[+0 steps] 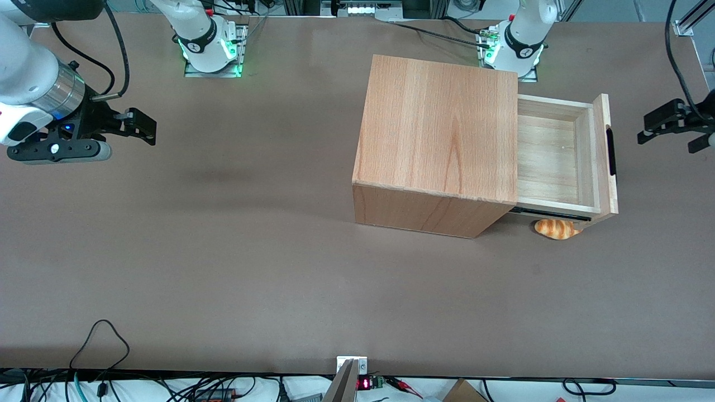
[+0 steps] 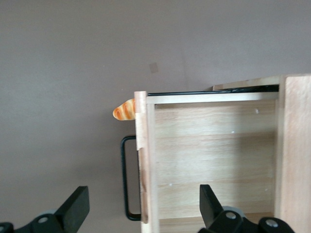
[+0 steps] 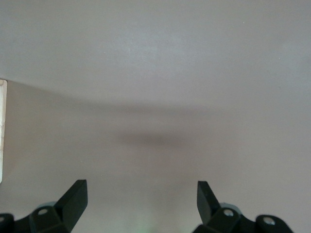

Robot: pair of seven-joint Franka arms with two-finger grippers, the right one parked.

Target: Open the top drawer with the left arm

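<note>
The top drawer [image 1: 553,162] stands pulled well out of the wooden cabinet [image 1: 441,128], toward the working arm's end of the table, and its light-wood tray shows nothing inside. A slim black bar handle [image 1: 612,152] runs along its front panel. My left gripper [image 1: 665,134] hovers in front of that panel, a short gap away from the handle, open and holding nothing. In the left wrist view the gripper [image 2: 143,208] is spread wide, with the handle [image 2: 124,179] and the drawer [image 2: 214,145] below it, touching neither finger.
A small orange-brown bread roll [image 1: 556,228] lies on the brown table under the drawer's corner nearer the front camera; it also shows as a roll [image 2: 125,109] beside the front panel. The cabinet [image 2: 294,145] edge borders the drawer tray.
</note>
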